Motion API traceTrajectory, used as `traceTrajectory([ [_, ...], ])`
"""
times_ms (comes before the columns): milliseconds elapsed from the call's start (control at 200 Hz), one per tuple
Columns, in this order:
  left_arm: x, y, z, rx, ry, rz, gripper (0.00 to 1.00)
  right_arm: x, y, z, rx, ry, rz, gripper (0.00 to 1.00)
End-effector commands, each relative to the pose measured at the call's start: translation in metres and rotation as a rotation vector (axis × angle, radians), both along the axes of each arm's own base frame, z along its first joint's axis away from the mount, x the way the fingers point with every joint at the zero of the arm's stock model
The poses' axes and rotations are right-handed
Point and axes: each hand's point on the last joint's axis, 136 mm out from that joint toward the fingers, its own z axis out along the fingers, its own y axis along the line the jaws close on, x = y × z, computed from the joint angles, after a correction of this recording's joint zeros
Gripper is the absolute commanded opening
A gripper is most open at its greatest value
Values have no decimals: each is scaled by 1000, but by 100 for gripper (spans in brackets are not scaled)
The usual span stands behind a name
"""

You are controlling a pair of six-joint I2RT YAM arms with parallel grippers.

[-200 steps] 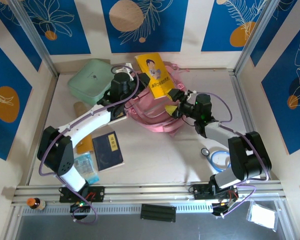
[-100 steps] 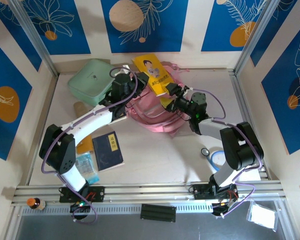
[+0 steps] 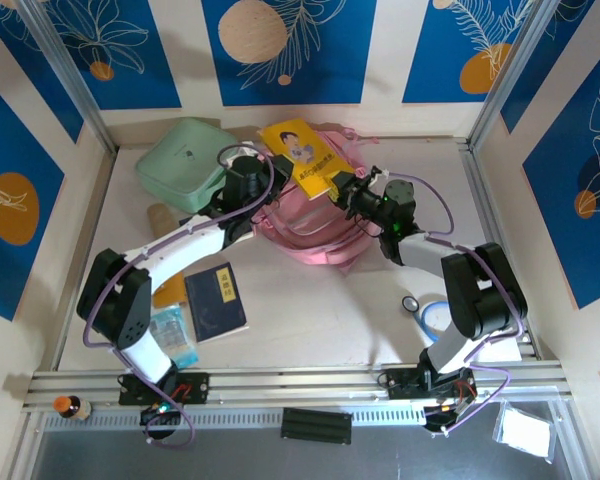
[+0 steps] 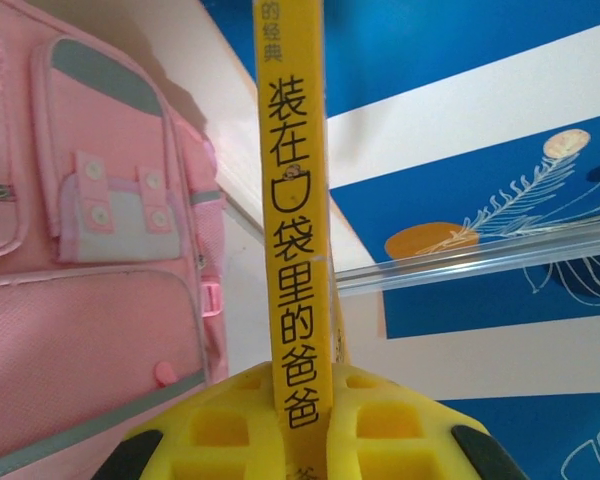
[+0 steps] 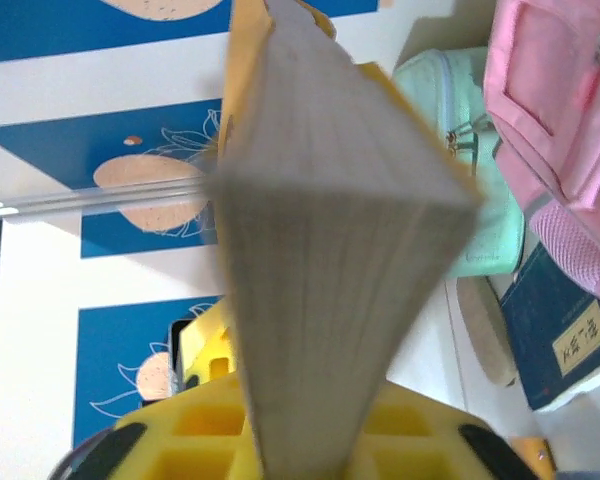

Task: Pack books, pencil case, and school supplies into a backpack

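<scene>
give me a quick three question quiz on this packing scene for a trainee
1. True or false: the yellow book is already inside the backpack.
2. Which arm's jaws grip the yellow book? A left, B right, C both.
3. Fill in: in the top view, the mint case sits to the ___ of the backpack.
Key: 1 false; 2 C; 3 left.
</scene>
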Motion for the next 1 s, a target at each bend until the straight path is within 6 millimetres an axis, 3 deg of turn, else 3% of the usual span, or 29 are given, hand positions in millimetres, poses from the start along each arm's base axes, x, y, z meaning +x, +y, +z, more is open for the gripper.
traceTrajectory([
  [0, -7, 14, 23, 78, -73, 12, 20, -2, -10, 16, -59, -55, -2, 7],
  [210, -26, 11, -24, 448, -29, -163, 66, -16, -42, 11, -254, -90, -46, 2],
  [275, -34, 7, -45, 562, -12, -242, 86, -23, -56, 10, -332, -92, -63, 2],
  [360, -44, -1, -67, 719, -5, -347, 96, -33, -75, 8, -455, -104, -94, 1],
  [505, -52, -24, -92, 915, -18, -494, 100, -49, -109, 4, -617, -101, -167, 1],
  [720, -56, -64, -110, 1094, -118, -717, 99, -68, -158, -3, -733, -32, -278, 1],
  [880, -70, -80, -133, 1292, -126, -879, 97, -80, -167, -1, -735, -23, -300, 1],
  [995, -65, -81, -144, 1381, -88, -896, 92, -86, -174, -5, -749, 4, -328, 1],
])
